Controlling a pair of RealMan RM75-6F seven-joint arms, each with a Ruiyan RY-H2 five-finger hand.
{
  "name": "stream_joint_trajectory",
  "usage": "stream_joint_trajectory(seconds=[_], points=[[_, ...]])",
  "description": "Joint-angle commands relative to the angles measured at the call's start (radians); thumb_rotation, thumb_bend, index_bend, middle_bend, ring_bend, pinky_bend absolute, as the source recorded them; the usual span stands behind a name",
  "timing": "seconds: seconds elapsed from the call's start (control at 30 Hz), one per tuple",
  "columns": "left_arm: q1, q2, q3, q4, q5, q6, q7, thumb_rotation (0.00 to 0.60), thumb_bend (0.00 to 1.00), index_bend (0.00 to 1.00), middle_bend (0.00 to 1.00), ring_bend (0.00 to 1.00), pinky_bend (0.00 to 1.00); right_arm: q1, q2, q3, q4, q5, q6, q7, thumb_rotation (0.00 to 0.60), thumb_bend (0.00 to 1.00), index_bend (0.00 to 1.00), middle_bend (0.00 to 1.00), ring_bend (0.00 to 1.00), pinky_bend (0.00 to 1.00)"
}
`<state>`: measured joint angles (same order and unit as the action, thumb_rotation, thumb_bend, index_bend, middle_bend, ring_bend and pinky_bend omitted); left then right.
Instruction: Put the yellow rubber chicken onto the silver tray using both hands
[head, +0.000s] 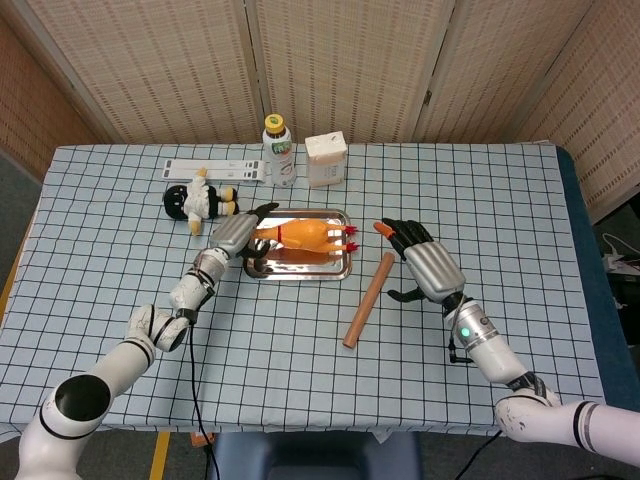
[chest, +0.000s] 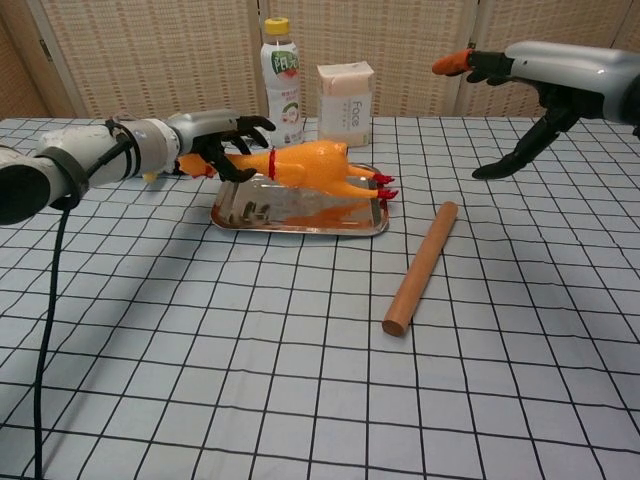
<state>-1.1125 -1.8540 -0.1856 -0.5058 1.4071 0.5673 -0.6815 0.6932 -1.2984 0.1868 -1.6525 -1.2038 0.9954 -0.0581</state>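
The yellow rubber chicken (head: 305, 236) (chest: 310, 164) lies lengthwise over the silver tray (head: 297, 266) (chest: 296, 213), body orange-yellow, a red band at the neck, red feet pointing toward the tray's right end. In the chest view the feet reach the right rim; whether the body rests flat on the tray floor cannot be told. The tray's polished bottom mirrors the chicken and holds nothing else.

The left hand (head: 236, 236) (chest: 213, 134) is at the chicken's head end by the tray's left rim, dark fingers opened apart around the neck. The right hand (head: 424, 264) (chest: 520, 90) hangs well apart to the right, above the cloth, fingers spread and empty, one fingertip orange.

A wooden rolling pin (head: 368, 299) (chest: 421, 266) lies slantwise on the checked tablecloth (head: 300, 380) between tray and right hand. Behind the tray stand a drink bottle (head: 277, 150) (chest: 281, 81) and a white carton (head: 326, 158) (chest: 345, 104). A black-and-white plush doll (head: 200, 201) lies to the tray's left rear, with a white strip (head: 215, 169) behind it.
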Motion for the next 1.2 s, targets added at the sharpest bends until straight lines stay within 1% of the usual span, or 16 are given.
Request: stream_joint_trajectory(seconds=[0.03,0.1,0.2,0.3,0.33,0.43,0.5,0.57,0.63,0.67,0.77,0.83,0.93,1.03,1.1,1.2], points=[[-0.003,0.011,0.026,-0.014,0.03,0.026,-0.017,0.6,0.4,0.0,0.0,0.03,0.33,-0.01,0.008,-0.002,-0.014,-0.009,0.011,0.002,0.6,0.12,0.0,0.0,0.0,0.0],[0.0,0.027,0.038,-0.036,0.044,0.04,-0.016,0.6,0.39,0.0,0.0,0.0,0.28,-0.018,0.018,-0.004,-0.027,-0.013,0.018,0.001,0.6,0.12,0.0,0.0,0.0,0.0],[0.02,0.075,0.05,-0.105,0.066,0.108,0.003,0.6,0.39,0.0,0.0,0.0,0.24,-0.036,0.042,-0.01,-0.062,-0.022,0.039,-0.007,0.6,0.12,0.0,0.0,0.0,0.0],[0.063,0.165,0.062,-0.242,0.083,0.197,0.068,0.6,0.39,0.0,0.0,0.0,0.22,-0.063,0.07,-0.021,-0.105,-0.043,0.073,-0.016,0.6,0.12,0.0,0.0,0.0,0.0],[0.079,0.202,0.064,-0.303,0.082,0.218,0.094,0.6,0.39,0.0,0.0,0.0,0.21,-0.072,0.079,-0.026,-0.12,-0.05,0.083,-0.018,0.6,0.12,0.0,0.0,0.0,0.0],[0.159,0.351,0.073,-0.561,0.072,0.308,0.198,0.6,0.39,0.0,0.0,0.0,0.2,-0.109,0.116,-0.054,-0.176,-0.085,0.118,-0.033,0.6,0.12,0.0,0.0,0.0,0.0],[0.248,0.459,0.097,-0.757,0.073,0.417,0.291,0.6,0.38,0.0,0.0,0.0,0.18,-0.149,0.146,-0.091,-0.211,-0.118,0.159,-0.074,0.6,0.12,0.0,0.0,0.0,0.0],[0.358,0.555,0.148,-0.922,0.093,0.545,0.381,0.6,0.38,0.0,0.0,0.0,0.16,-0.202,0.176,-0.142,-0.244,-0.144,0.214,-0.16,0.6,0.12,0.0,0.0,0.0,0.0],[0.46,0.617,0.202,-1.016,0.116,0.663,0.452,0.6,0.39,0.0,0.0,0.0,0.14,-0.261,0.189,-0.191,-0.265,-0.162,0.28,-0.256,0.6,0.12,0.0,0.0,0.0,0.0],[0.53,0.643,0.239,-1.049,0.134,0.743,0.495,0.6,0.39,0.0,0.0,0.0,0.12,-0.306,0.184,-0.22,-0.268,-0.185,0.339,-0.313,0.6,0.12,0.0,0.0,0.0,0.0],[0.697,0.671,0.316,-1.064,0.163,0.925,0.597,0.6,0.39,0.0,0.0,0.0,0.1,-0.431,0.128,-0.28,-0.211,-0.287,0.516,-0.359,0.6,0.12,0.0,0.0,0.0,0.0],[0.804,0.662,0.352,-1.046,0.177,1.041,0.626,0.6,0.39,0.0,0.0,0.0,0.1,-0.512,0.081,-0.309,-0.132,-0.355,0.629,-0.324,0.6,0.12,0.0,0.0,0.0,0.0],[0.913,0.633,0.383,-1.001,0.193,1.144,0.656,0.6,0.39,0.0,0.0,0.0,0.1,-0.598,0.028,-0.325,-0.013,-0.412,0.746,-0.255,0.6,0.12,0.0,0.0,0.0,0.0],[0.968,0.614,0.389,-0.977,0.186,1.165,0.708,0.6,0.39,0.0,0.0,0.0,0.1,-0.635,0.001,-0.329,0.064,-0.433,0.778,-0.225,0.6,0.12,0.0,0.0,0.0,0.0],[0.973,0.625,0.393,-0.988,0.202,1.159,0.722,0.6,0.39,0.0,0.0,0.0,0.1,-0.639,0.009,-0.33,0.066,-0.446,0.775,-0.193,0.6,0.12,0.0,0.0,0.0,0.0],[0.98,0.638,0.385,-0.996,0.215,1.153,0.69,0.6,0.39,0.0,0.01,0.0,0.1,-0.643,0.021,-0.32,0.061,-0.452,0.765,-0.166,0.6,0.12,0.0,0.0,0.0,0.0]])
